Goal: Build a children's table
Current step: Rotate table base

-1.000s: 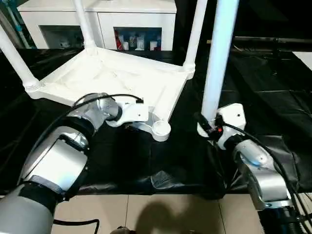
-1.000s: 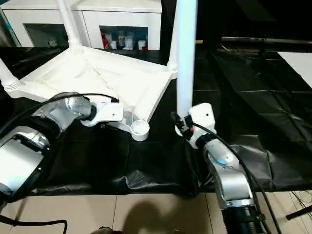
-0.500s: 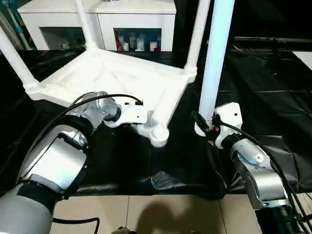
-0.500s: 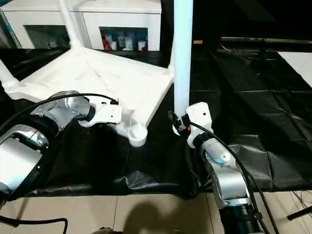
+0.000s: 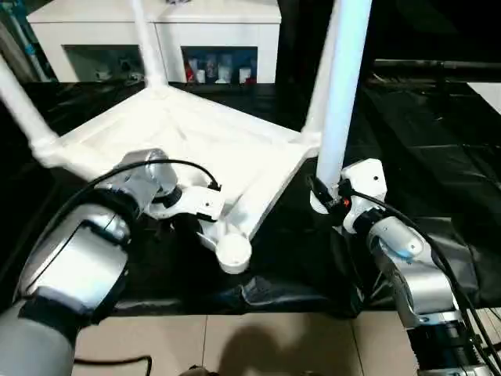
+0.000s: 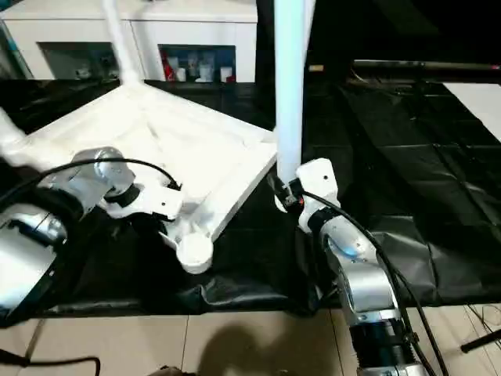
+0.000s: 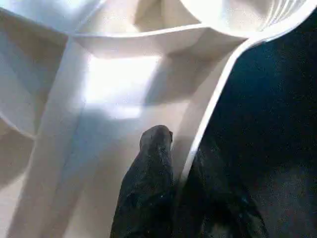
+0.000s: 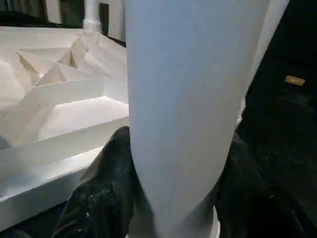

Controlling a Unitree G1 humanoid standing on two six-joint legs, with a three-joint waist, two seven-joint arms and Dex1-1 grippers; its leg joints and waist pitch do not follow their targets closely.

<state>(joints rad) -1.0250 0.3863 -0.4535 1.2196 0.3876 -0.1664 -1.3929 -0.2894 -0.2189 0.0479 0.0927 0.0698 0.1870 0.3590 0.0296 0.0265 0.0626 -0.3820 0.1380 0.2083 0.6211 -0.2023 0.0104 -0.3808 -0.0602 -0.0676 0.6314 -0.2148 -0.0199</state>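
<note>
Upside-down white tabletop (image 5: 196, 133) lying ribbed side up on the black-sheeted worktable (image 5: 438, 149), toward its left half, with the nearest corner reaching out close to the worktable's front edge. Three white tube legs standing up from corner sockets: one at the far corner (image 5: 149, 43), one at the left corner (image 5: 23, 106), one at the right corner (image 5: 322, 70). Empty round socket (image 5: 233, 252) at the near corner, open end facing up and toward the camera. Left gripper (image 7: 173, 168) closed on the tabletop's rim wall just behind that empty socket, one black finger (image 7: 148, 178) inside against the ribbed underside, the other outside the rim over the black sheet. Right gripper (image 8: 173, 188) clasping the lower end of the fourth leg (image 5: 340, 86), black fingers (image 8: 106, 188) on either side of the tube, the leg held upright beside the tabletop's right edge and near its right corner, apart from the empty socket. White cabinet (image 5: 156, 31) with shelves of small items behind the worktable's far edge. Pale tiled floor (image 5: 274, 345) below the front edge.
</note>
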